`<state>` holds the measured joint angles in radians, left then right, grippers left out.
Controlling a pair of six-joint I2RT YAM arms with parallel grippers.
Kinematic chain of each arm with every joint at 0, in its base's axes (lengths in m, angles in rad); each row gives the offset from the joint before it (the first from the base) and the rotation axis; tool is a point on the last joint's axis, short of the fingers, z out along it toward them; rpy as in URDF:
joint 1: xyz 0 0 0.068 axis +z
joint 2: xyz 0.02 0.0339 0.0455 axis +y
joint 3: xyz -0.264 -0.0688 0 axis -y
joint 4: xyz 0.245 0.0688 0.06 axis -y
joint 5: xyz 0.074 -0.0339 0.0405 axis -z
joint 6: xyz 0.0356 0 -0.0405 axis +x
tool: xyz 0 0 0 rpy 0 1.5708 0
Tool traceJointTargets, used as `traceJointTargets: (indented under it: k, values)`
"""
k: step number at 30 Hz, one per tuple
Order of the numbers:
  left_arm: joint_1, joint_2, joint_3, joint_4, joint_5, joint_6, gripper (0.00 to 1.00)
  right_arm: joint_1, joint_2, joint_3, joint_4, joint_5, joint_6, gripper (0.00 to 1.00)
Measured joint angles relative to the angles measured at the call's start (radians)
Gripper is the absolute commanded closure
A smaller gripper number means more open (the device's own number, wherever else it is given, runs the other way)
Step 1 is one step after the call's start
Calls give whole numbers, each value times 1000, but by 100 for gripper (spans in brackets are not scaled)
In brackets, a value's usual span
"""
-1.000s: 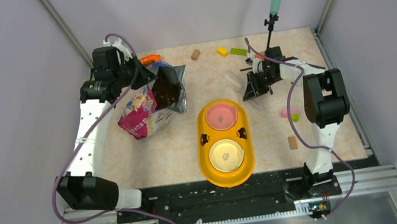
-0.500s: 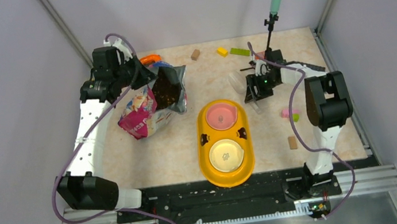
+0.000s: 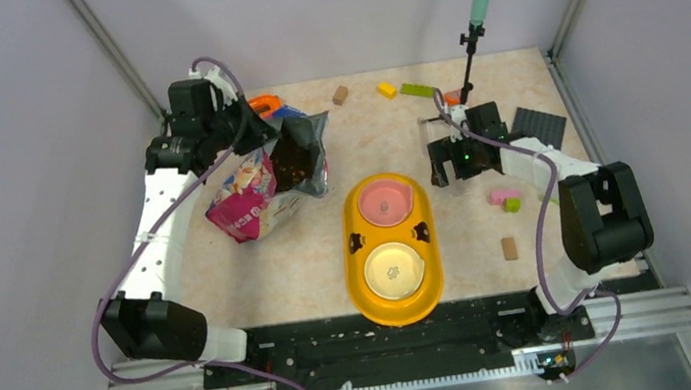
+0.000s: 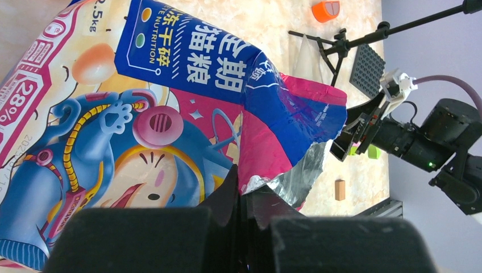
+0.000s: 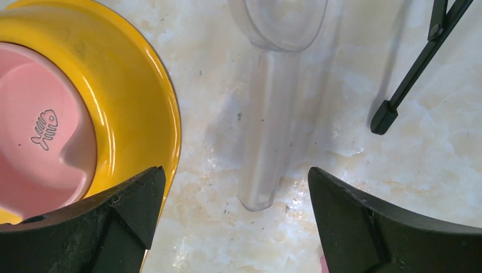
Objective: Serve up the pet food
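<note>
The magenta-and-blue cat food bag (image 3: 255, 192) lies at the left of the table, its mouth open toward the middle. Dark pet food (image 3: 292, 162) shows inside that mouth. My left gripper (image 3: 251, 133) is shut on the bag's torn top edge; in the left wrist view the left gripper (image 4: 241, 196) pinches the foil rim of the bag (image 4: 170, 96). The yellow double feeder (image 3: 429, 244) holds a pink bowl (image 3: 383, 202) and a cream bowl (image 3: 395, 269), both without food. My right gripper (image 3: 450, 163) stands open. A clear plastic scoop (image 5: 273, 108) lies on the table ahead of the right gripper (image 5: 236, 173), just let go.
A black stand (image 3: 467, 63) with a teal pole rises behind the right gripper; one leg (image 5: 418, 62) lies near the scoop. A dark studded plate (image 3: 538, 126), pink and green bricks (image 3: 505, 199), tan blocks (image 3: 509, 248) and yellow and green bricks (image 3: 403, 89) are scattered about.
My right gripper has opened wide and let go of the clear scoop, which now lies on the table. The right arm has drawn back toward the near right. The left gripper has shifted slightly.
</note>
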<state>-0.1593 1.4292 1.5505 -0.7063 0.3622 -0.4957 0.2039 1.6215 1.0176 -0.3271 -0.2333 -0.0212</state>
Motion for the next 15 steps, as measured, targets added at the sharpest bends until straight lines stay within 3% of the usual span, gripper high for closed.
traceJointTargets:
  k: [15]
  values:
    - [-14,2,0,-7,-3,0,100,24,-263,-89,48,95,-19,1]
